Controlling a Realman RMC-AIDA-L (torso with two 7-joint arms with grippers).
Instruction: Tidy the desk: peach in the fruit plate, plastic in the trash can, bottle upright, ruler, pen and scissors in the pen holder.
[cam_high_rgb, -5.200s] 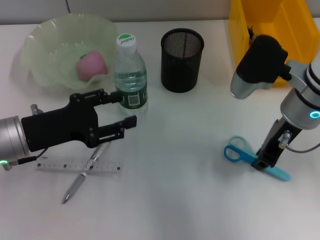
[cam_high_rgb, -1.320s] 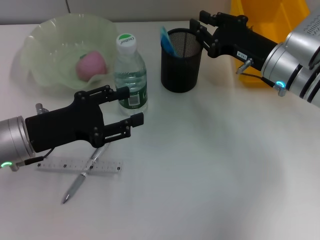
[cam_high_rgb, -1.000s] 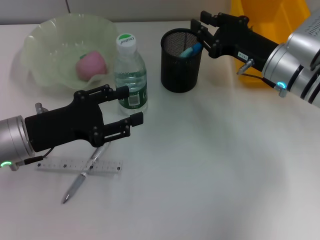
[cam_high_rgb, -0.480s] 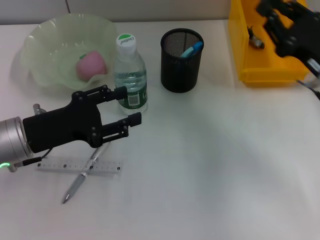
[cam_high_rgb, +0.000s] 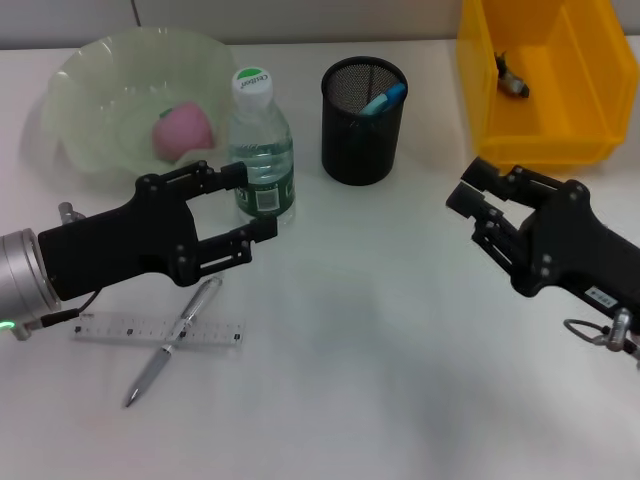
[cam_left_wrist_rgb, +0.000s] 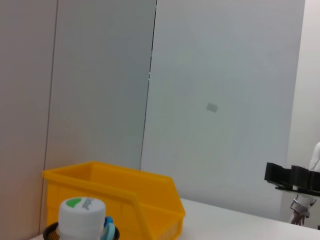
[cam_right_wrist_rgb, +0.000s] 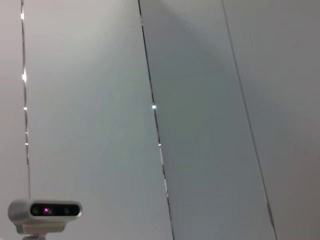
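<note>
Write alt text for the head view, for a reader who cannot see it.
Two black grippers hover over a white desk: the open left gripper beside an upright water bottle, the nearly closed right gripper below a yellow bin. A pen crosses a ruler; blue scissors stand in the mesh pen holder.

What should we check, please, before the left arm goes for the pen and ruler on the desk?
1. Left gripper open and empty: ok.
2. Pen reachable, lying across the ruler: ok.
3. Bottle beside the left gripper, upright: ok, but close.
4. Pen holder has room beside the scissors: cannot tell.
5. Right gripper nearly closed, raised at the desk's right: ok.
6. Peach in the fruit plate: ok.
</note>
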